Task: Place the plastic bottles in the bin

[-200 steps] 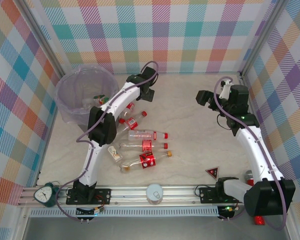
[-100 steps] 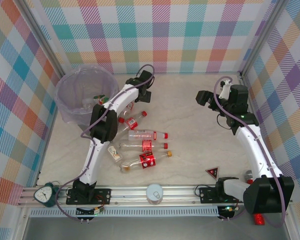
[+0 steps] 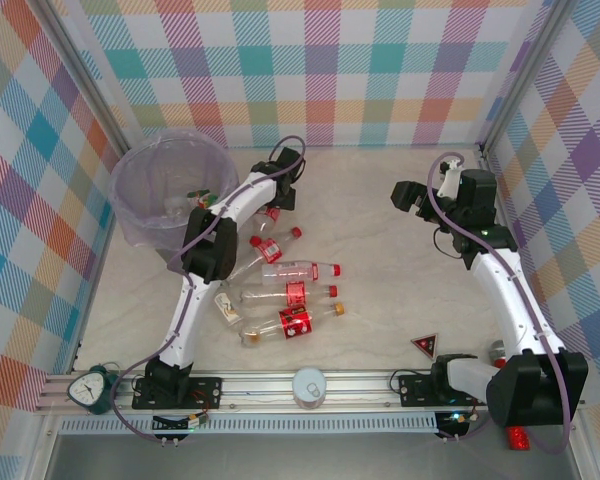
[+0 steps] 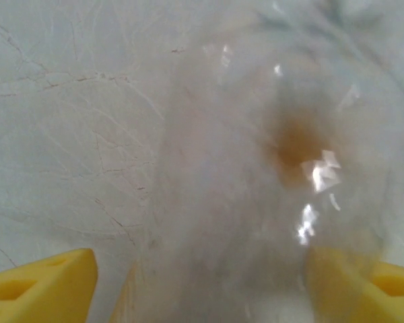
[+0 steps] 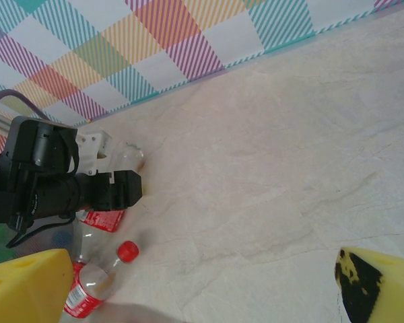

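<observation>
Left wrist view | clear plastic bottle (image 4: 269, 175) lies on table (image 4: 67, 134) near bin (image 3: 120, 215) | judged light, thin-walled, slick, crushable: take mid-body, gently | left gripper (image 4: 202, 272) straddles it, clamping not discernible | right gripper (image 5: 200, 269) wide open, empty, well apart

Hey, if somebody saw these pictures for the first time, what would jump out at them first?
Probably the loud plaid walls around the table, then the heap of red-labelled plastic bottles lying left of centre. Beside them, the pale-purple bin stands at the far left, and the left arm's yellow fingers straddle a clear bottle near it.
</observation>
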Action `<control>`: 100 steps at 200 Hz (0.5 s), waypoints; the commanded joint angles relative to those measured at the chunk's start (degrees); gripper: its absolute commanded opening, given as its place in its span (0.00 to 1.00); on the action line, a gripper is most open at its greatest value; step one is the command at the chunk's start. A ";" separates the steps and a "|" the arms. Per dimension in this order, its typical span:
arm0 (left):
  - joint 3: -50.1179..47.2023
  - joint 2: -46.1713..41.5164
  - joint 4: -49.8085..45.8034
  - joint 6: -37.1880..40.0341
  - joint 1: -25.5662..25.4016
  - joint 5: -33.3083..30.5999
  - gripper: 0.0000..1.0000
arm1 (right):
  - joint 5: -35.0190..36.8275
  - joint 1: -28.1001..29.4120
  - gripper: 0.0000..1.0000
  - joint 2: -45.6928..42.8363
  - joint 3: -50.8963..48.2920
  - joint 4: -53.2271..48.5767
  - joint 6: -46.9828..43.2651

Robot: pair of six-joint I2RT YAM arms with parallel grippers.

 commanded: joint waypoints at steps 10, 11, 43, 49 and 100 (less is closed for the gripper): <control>-1.38 -1.27 2.50 1.73 -0.67 2.11 0.71 | -1.91 -0.45 1.00 0.78 -0.21 2.01 0.83; -1.36 -1.37 2.52 1.84 -0.74 2.08 0.70 | -1.96 -0.49 1.00 0.79 -0.22 2.00 0.85; -0.81 -2.86 4.00 4.06 -1.93 2.71 0.66 | -2.20 -0.50 1.00 1.15 -0.32 2.43 1.18; -0.80 -3.36 4.39 4.44 -2.16 2.74 0.65 | -2.20 -0.50 1.00 1.16 -0.32 2.46 1.13; -0.64 -7.97 7.12 5.72 -3.61 4.71 0.57 | -2.55 -0.44 1.00 1.51 -0.41 2.95 1.35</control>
